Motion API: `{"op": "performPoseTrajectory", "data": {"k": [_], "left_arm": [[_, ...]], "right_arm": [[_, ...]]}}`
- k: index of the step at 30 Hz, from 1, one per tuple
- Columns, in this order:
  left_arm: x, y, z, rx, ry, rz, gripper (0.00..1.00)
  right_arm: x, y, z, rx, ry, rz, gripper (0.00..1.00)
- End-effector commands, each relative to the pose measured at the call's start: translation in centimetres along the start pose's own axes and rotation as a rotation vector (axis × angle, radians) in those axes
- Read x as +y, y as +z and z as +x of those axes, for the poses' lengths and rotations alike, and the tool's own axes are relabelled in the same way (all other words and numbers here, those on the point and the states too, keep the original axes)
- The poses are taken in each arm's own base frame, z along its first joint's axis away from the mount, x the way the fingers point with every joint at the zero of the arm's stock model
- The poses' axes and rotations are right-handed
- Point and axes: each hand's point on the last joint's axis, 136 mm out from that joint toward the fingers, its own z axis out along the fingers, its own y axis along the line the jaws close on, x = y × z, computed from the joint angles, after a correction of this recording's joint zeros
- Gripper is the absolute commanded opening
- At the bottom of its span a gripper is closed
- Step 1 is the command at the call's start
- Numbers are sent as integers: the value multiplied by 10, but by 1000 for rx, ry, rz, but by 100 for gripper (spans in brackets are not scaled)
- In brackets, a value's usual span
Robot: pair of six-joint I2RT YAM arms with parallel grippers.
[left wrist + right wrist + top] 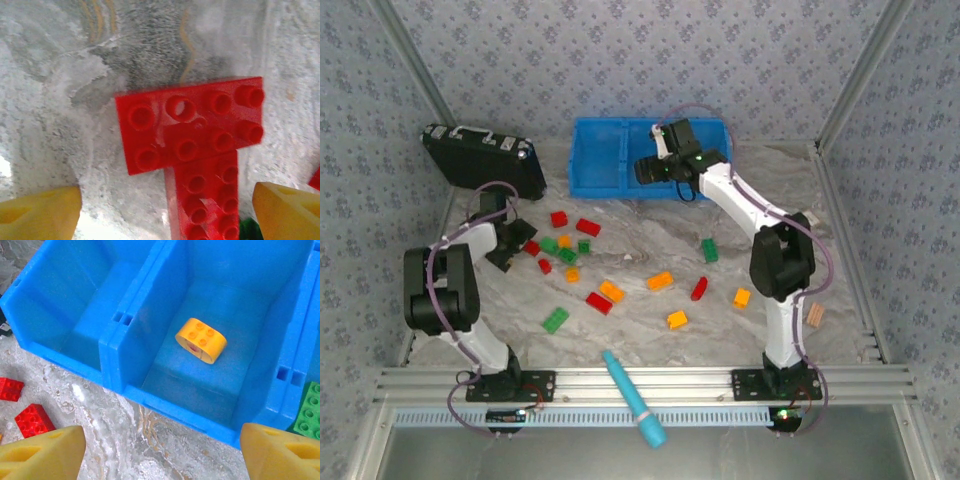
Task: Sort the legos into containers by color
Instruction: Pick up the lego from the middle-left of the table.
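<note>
While 1 orange-yellow brick (201, 340) lies in the middle compartment of the blue bin (117, 335), the right gripper (160, 452) hangs above it, jaws wide and empty. On the table (60, 75), the left gripper (165, 210) straddles 2 touching red bricks (190, 120), jaws apart, not gripping. Closing on 1 seems the next move.

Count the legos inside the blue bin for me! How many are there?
2. An orange-yellow brick lies in the middle compartment of the blue bin. A green brick appears to sit in the right compartment, cut off by the picture's edge. More may be hidden out of frame.
</note>
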Motion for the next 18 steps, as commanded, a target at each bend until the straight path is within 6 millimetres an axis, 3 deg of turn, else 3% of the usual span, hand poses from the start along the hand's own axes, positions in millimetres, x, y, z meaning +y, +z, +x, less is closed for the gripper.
{"op": "performPoseTrajectory", "data": {"k": [1, 8, 18], "left_arm": [[-18, 23, 3, 25, -17, 51, 85], [-18, 35, 20, 64, 18, 15, 75], [-9, 38, 45, 108, 57, -19, 55]], "right_arm": [[4, -22, -7, -48, -25, -11, 83], [-5, -43, -4, -69, -31, 25, 83], [-19, -50, -2, -76, -10, 51, 82]]}}
